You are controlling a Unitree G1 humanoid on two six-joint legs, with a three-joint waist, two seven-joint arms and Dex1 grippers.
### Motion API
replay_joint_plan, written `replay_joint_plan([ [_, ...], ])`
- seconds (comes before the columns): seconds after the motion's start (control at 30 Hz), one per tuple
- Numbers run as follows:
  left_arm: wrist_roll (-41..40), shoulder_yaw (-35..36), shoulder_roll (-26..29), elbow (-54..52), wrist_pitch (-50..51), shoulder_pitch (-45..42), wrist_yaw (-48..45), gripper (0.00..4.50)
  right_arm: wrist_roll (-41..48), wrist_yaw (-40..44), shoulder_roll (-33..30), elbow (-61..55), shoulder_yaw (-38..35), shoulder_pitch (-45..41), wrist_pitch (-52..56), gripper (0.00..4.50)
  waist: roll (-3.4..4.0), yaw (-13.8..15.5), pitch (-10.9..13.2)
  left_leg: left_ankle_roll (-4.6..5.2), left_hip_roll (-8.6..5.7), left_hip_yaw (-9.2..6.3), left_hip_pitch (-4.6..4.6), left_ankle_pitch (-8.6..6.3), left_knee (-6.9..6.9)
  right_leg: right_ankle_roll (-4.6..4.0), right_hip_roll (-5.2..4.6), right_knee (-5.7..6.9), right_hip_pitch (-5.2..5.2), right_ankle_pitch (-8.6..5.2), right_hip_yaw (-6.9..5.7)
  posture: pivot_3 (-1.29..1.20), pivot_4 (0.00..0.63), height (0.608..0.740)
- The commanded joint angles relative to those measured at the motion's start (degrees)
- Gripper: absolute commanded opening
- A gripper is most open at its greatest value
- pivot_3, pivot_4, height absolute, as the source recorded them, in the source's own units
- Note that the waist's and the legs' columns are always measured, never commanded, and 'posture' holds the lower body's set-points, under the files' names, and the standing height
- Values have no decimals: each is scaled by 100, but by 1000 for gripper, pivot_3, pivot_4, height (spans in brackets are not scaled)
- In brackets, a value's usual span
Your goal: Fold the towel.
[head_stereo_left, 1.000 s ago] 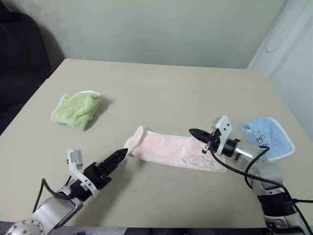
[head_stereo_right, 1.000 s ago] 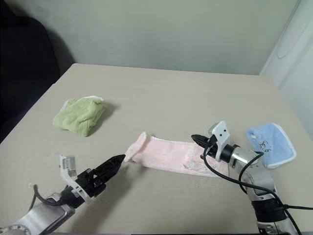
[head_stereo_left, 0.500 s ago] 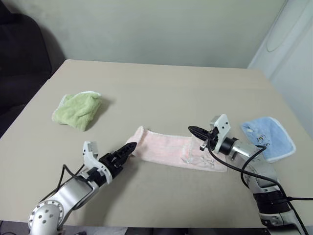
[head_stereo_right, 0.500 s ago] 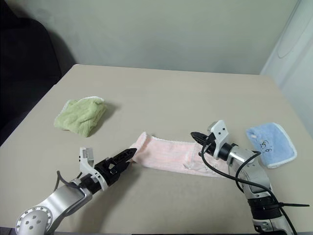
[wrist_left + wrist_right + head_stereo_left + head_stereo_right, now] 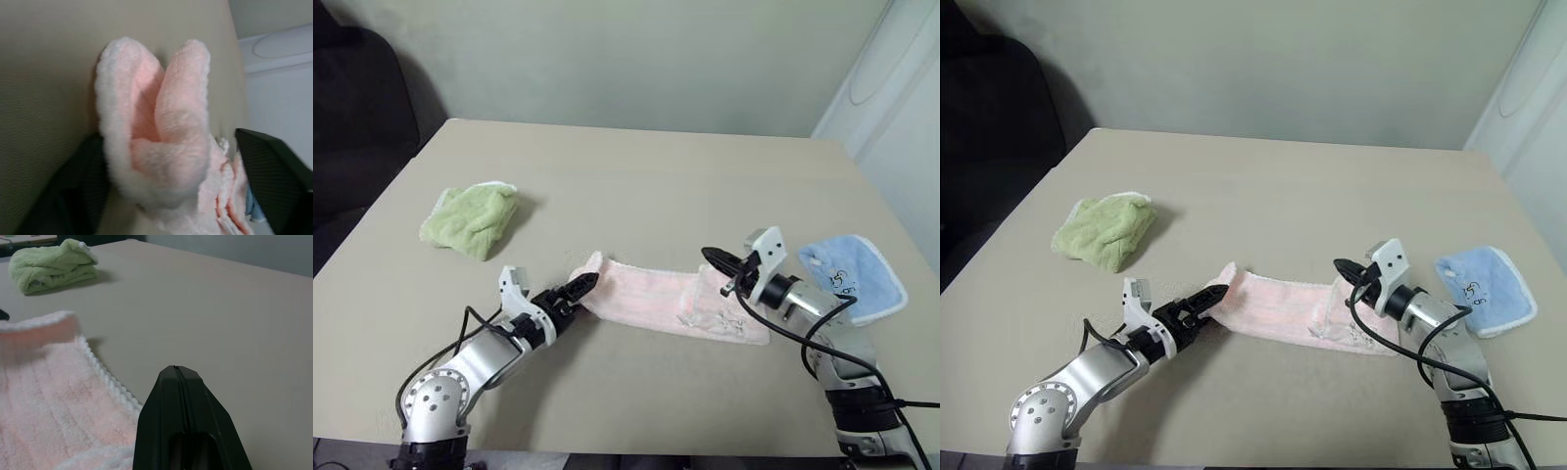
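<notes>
The pale pink towel (image 5: 651, 299) lies as a long folded strip across the near middle of the table. Its left end curls up in a doubled lip (image 5: 161, 142). My left gripper (image 5: 587, 282) is at that end, open, with one black finger (image 5: 80, 196) on either side of the lip. My right gripper (image 5: 708, 256) is shut and hovers just over the towel's right part, pointing left. Its closed fingers (image 5: 181, 421) show nothing between the tips, and the towel's white-trimmed edge (image 5: 105, 377) passes beneath them.
A crumpled light green cloth (image 5: 470, 220) lies at the table's left. A light blue cloth (image 5: 852, 274) lies flat at the right edge, beside my right arm. The beige table (image 5: 636, 186) stretches back to a wall.
My left gripper has moved forward and right to the towel's left end, which now sits between its fingers. The right gripper has hardly moved.
</notes>
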Motion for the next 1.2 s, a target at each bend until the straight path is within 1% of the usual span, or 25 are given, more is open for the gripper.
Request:
replay_joint_plan([
  [0.03,42,19,-31,-110,0,-54,-106,2826,0,-62,-27,-252,-156,-25,-121,0,-1,-1,1,-1,1,0,0,-1,0,0,1,0,0,0,0,0,150,740],
  [0.23,176,127,32,-239,-33,11,-301,539,-36,-88,34,-164,-125,-98,-161,0,-2,-1,2,-2,3,-3,0,-2,-1,0,5,0,-1,0,0,0,150,740],
  [0.27,203,153,46,-262,-38,25,-351,203,-41,-89,43,-148,-121,-107,-172,0,-2,-1,2,-2,3,-3,0,-2,-1,1,5,0,-1,-1,0,0,150,740],
  [0.3,236,175,59,-281,-43,33,-402,6,-43,-88,50,-131,-121,-118,-181,0,-2,-2,2,-2,3,-3,0,-2,-1,5,6,-1,-1,-4,0,0,150,740],
  [0.33,305,202,90,-309,-45,33,-497,6,-44,-90,60,-114,-120,-131,-188,0,-3,-4,3,-2,3,-3,-1,-2,-1,19,6,-1,-2,-13,1,0,150,740],
  [0.43,583,224,267,-483,7,-16,-977,6,-39,-119,83,-76,-155,-164,-209,0,-5,-5,5,-3,5,-4,-1,-3,-1,19,7,-1,-3,-13,1,0,150,740],
  [0.53,920,155,571,-779,95,-102,-1620,6,0,-196,79,-70,-291,-174,-205,0,-7,-5,6,-5,7,-9,-4,-5,-2,12,10,-2,-5,-13,1,0,150,740],
  [0.67,1358,-1,967,-1019,186,-385,-2516,6,247,-452,89,-135,-788,-195,-50,0,-7,3,7,-5,3,-19,-9,-6,-2,-21,13,-5,-6,-11,4,0,150,740],
  [0.73,1771,-281,1138,-1028,264,-652,-2931,6,463,-582,98,-179,-1101,-220,71,0,-7,5,6,-4,2,-21,-8,-6,-1,-22,13,-5,-4,-12,6,0,150,740],
  [0.83,2367,-802,1177,-756,369,-1282,-3445,6,711,-753,44,-196,-1518,-266,212,0,-7,9,6,-3,0,-25,-10,-6,-1,-23,11,-6,-2,-12,8,0,150,740],
  [0.9,2843,-1262,1095,-506,453,-1816,-3751,6,770,-859,-7,-214,-1706,-283,267,0,-9,10,7,-3,1,-24,-12,-6,0,-23,9,-6,-5,-12,8,0,150,740],
  [0.97,3344,-1756,891,-193,543,-2412,-3951,6,788,-984,-30,-247,-1840,-290,306,0,-9,16,7,-2,1,-27,-14,-6,1,-23,8,-6,-4,-12,7,0,150,740],
  [1.1,4056,-2568,62,597,853,-3730,-4210,6,735,-1183,-38,-433,-1974,-137,337,0,-16,36,10,6,-3,-24,-17,-1,4,-25,-3,-6,1,-10,4,0,150,740],
  [1.2,4470,-2988,-518,934,969,-4420,-4497,6,703,-1295,-17,-625,-2020,66,348,0,-20,35,11,10,-5,-13,-19,0,5,-14,-13,-10,5,-2,1,0,150,740],
])
